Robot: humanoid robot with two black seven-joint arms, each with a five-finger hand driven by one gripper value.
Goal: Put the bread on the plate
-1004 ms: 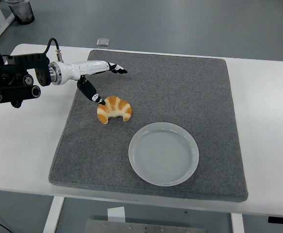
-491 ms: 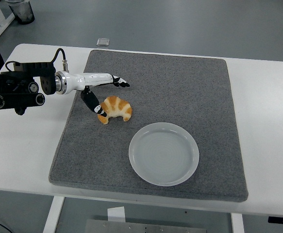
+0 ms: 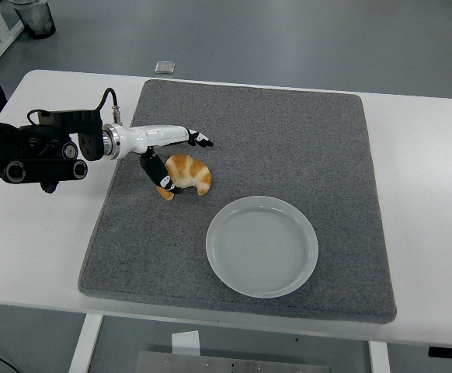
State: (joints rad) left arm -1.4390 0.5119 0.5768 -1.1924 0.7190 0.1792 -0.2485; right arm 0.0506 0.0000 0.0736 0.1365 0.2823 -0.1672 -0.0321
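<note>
A golden croissant, the bread (image 3: 189,173), lies on the grey mat (image 3: 288,155) left of centre. My left hand (image 3: 181,159) reaches in from the left and straddles it: the fingers (image 3: 199,139) stretch out just beyond its far side, and the thumb (image 3: 161,178) presses against its near left end. The hand is open around the bread and has no closed hold on it. An empty white plate (image 3: 262,245) sits on the mat to the lower right of the bread, a short gap away. The right arm is out of view.
The grey mat covers most of the white table (image 3: 428,202). A small grey square object (image 3: 164,67) lies on the floor beyond the table's far edge. A dark bin (image 3: 32,17) stands at the top left.
My left arm has moved right and slightly down, bringing the hand lower around the bread. The thumb now touches the bread's left end. The bread and plate have stayed put.
</note>
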